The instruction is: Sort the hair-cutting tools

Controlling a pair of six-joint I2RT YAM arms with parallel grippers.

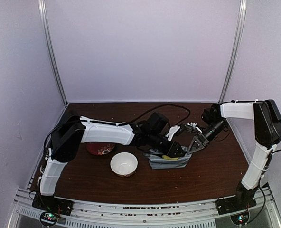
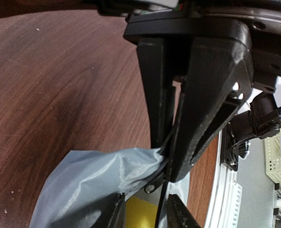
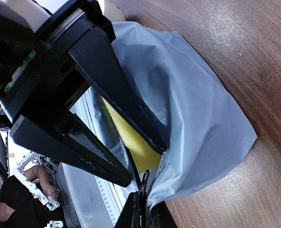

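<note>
A grey zip pouch point(image 1: 166, 163) lies on the brown table right of centre. My right gripper point(image 2: 170, 164) is shut on the pouch's zipper edge, by the metal pull tab point(image 2: 149, 188). My left gripper point(image 3: 144, 163) is open. One finger point(image 3: 131, 109) reaches into the pouch mouth and the other stays outside the near wall. Something yellow point(image 3: 136, 148) lies inside the pouch point(image 3: 202, 109). The right gripper also shows in the left wrist view point(image 3: 143, 211), pinched on the zipper. No scissors, comb or clipper is clearly visible in any view.
A white bowl point(image 1: 124, 164) stands left of the pouch. A red patterned plate point(image 1: 100, 148) lies partly under the left arm. A black cable point(image 1: 173, 108) loops across the back of the table. Side walls close in the table.
</note>
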